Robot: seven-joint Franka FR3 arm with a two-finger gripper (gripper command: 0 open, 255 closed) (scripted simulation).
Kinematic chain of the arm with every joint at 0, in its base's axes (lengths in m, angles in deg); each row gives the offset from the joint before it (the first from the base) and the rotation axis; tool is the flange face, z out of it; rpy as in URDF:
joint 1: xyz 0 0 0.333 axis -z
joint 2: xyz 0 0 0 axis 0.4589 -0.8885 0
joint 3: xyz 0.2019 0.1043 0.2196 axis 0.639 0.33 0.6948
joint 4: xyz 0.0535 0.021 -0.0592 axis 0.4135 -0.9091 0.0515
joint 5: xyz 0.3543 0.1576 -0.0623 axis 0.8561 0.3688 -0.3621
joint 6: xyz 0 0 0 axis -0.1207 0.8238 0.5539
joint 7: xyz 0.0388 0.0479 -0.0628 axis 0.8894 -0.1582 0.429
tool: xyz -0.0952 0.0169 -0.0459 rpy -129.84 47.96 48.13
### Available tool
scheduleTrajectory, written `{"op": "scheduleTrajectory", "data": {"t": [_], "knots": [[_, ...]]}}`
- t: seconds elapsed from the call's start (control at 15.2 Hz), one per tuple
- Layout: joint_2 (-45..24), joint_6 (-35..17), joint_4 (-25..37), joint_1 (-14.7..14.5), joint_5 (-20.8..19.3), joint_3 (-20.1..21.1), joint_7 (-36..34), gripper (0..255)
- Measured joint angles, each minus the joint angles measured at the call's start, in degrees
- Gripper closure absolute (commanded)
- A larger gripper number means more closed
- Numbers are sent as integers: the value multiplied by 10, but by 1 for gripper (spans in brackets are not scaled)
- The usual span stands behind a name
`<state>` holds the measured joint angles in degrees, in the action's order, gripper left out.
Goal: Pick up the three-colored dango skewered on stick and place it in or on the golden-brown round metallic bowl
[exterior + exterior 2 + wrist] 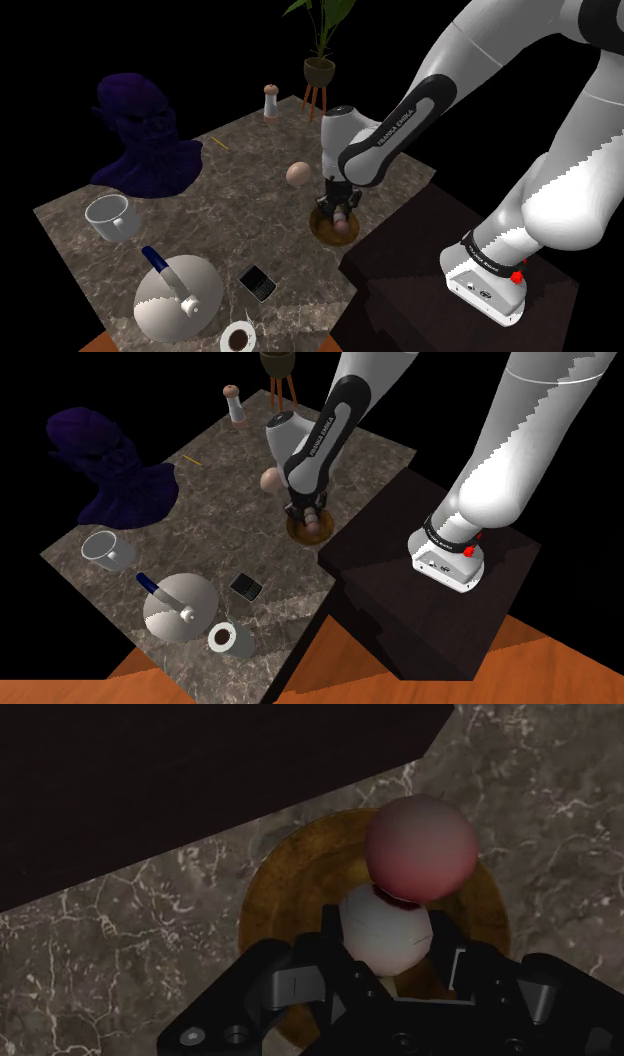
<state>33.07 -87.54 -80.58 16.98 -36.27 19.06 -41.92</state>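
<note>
Marbled bench (240,150) carries the bowl (270,904) directly beneath the gripper (392,949), which pinches the dango (420,844), skewer pointing down into the bowl.

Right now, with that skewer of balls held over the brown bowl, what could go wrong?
The fingers clasp the dango by its round white ball, so it might swivel or slip out early. Its pink ball reaches toward the rim of the bowl, so once released it could roll out onto the table.
</note>
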Motion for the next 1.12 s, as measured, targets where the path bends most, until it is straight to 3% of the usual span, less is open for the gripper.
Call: {"op": "scheduleTrajectory", "data": {"t": [0.4, 0.79, 0.86, 1.12], "knots": [[-53, -42, 9, -6, -18, -11, -9, 255], [-59, -48, 10, -7, -20, -12, -10, 255], [-59, -48, 10, -7, -20, -12, -10, 0], [-59, -48, 10, -7, -20, -12, -10, 0]]}}
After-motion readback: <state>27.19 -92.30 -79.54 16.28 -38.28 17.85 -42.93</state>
